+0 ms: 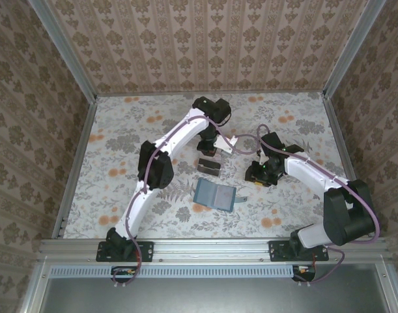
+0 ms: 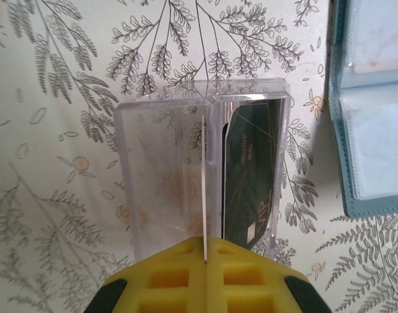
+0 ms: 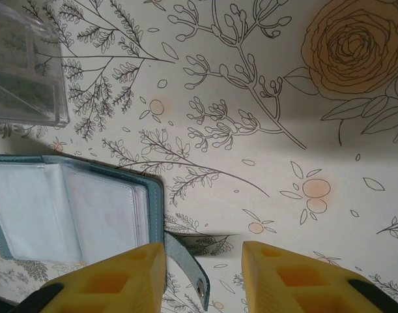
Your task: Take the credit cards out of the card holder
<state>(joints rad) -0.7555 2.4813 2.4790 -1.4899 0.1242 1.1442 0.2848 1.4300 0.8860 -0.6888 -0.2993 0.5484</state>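
The left end effector [image 2: 205,251] was clenched, its yellow fingers pressed flat together at the bottom of the left wrist view. Their seam lined up with the middle wall of the transparent tray [image 2: 159,182]; whether they pinched that wall I could not tell. A dark grey card [image 2: 251,176] stood in the tray's right compartment, while the left one looked bare.

The right end effector [image 3: 202,251] was released, its fingers apart low in the right wrist view and grasping nothing. The strap tab [image 3: 185,264] lay between them. That tab belonged to the card holder [image 3: 75,202], which lay open on the table [image 3: 283,130] at the lower left. In the left wrist view a pale card [image 2: 381,39] seemed to sit in the holder's upper pocket, at the frame's right edge.

The risks, as I judged them: closing on the strap would likely drag or flip the light holder rather than free a card. The left fingers sat close enough to the tray to nudge or tip it, which could spill the dark card. The clear pockets also looked slick, so a thin card could slip.
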